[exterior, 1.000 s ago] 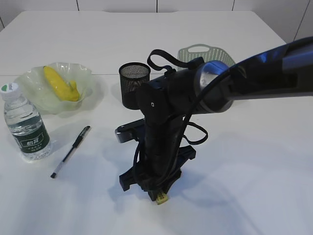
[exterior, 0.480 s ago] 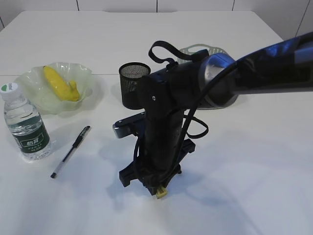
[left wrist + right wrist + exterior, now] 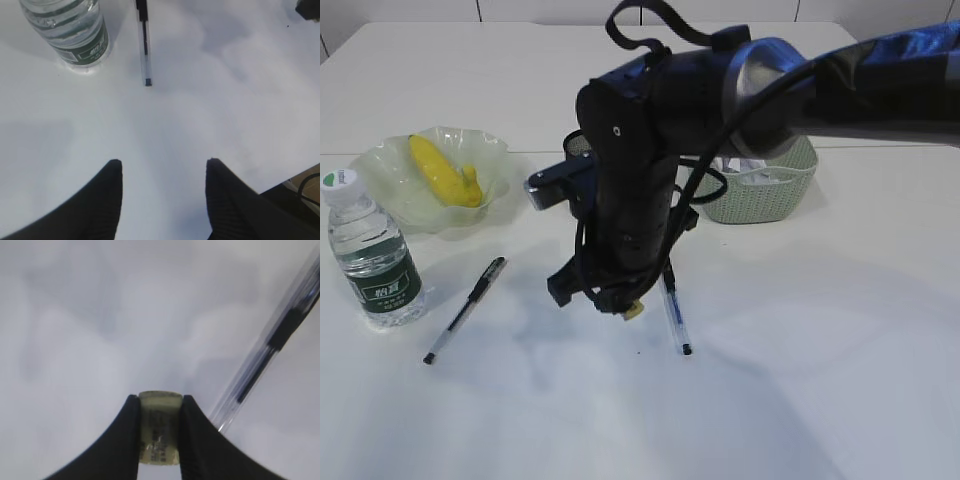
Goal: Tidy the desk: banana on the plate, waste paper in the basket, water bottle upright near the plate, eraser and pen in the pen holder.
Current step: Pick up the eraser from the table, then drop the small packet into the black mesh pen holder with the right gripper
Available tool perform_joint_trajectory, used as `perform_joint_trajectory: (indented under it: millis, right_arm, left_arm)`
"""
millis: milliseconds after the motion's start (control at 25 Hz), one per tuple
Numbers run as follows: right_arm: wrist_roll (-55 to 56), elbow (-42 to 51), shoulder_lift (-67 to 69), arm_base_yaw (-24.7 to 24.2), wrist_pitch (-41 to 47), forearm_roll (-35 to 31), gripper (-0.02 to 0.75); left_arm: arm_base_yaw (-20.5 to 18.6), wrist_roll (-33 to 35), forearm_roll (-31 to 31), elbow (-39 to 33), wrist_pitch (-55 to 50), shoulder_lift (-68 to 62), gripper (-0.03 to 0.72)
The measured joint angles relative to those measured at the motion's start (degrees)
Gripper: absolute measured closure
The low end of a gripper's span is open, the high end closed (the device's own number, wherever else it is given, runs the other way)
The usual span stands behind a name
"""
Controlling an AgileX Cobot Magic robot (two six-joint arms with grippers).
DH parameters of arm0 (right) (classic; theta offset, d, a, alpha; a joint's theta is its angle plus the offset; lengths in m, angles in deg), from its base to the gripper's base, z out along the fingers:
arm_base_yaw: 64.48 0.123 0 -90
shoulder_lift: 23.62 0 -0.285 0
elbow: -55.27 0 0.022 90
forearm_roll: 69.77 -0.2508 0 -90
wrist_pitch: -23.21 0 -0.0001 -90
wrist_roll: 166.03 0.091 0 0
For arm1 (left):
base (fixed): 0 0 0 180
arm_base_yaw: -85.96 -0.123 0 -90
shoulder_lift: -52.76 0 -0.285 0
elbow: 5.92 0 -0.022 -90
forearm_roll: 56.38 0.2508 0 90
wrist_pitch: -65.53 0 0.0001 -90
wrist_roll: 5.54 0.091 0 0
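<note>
One banana (image 3: 442, 172) lies on the single green plate (image 3: 380, 165) at the far left. One water bottle (image 3: 368, 255) stands upright just in front of the plate, near its left edge. There are two pens: one (image 3: 465, 309) lies on the table right of the bottle, the other (image 3: 673, 315) lies under the right arm, its tip pointing toward the camera. One black mesh pen holder (image 3: 574, 150) stands behind the arm, mostly hidden. One green basket (image 3: 772, 185) sits to the right with waste paper (image 3: 738, 166) inside. One eraser (image 3: 159, 432) is in view.

The right gripper (image 3: 159, 440) is clamped on the eraser, a small yellowish block pinched between both fingertips and lifted off the table. In the exterior view it shows as a pale spot at the bottom of the gripper, just left of the second pen. The pen passes beside the fingers without touching them.

The left gripper (image 3: 162, 197) hangs spread apart above bare table, holding nothing. The bottle and the first pen lie well ahead of it.
</note>
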Motion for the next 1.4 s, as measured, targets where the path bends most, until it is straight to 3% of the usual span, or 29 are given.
perform_joint_trajectory:
  millis: [280, 520, 920, 1400]
  right_arm:
    - [-0.08, -7.86, 0.00, -2.74, -0.76, 2.25, 0.603]
    - [-0.13, -11.80, 0.00, -7.01, -6.42, 2.95, 0.603]
    - [-3.03, -12.67, 0.00, -9.64, -21.08, 4.03, 0.603]
    - [-3.64, -12.67, 3.22, -10.59, -30.42, 5.02, 0.603]
  left_arm:
    - [0.00, 0.00, 0.00, 0.00, 0.00, 0.00, 0.307]
    - [0.00, 0.00, 0.00, 0.00, -0.09, 0.00, 0.307]
    - [0.00, 0.00, -0.17, 0.00, -0.36, 0.00, 0.307]
    - [0.00, 0.00, -0.26, 0.00, -0.36, 0.00, 0.308]
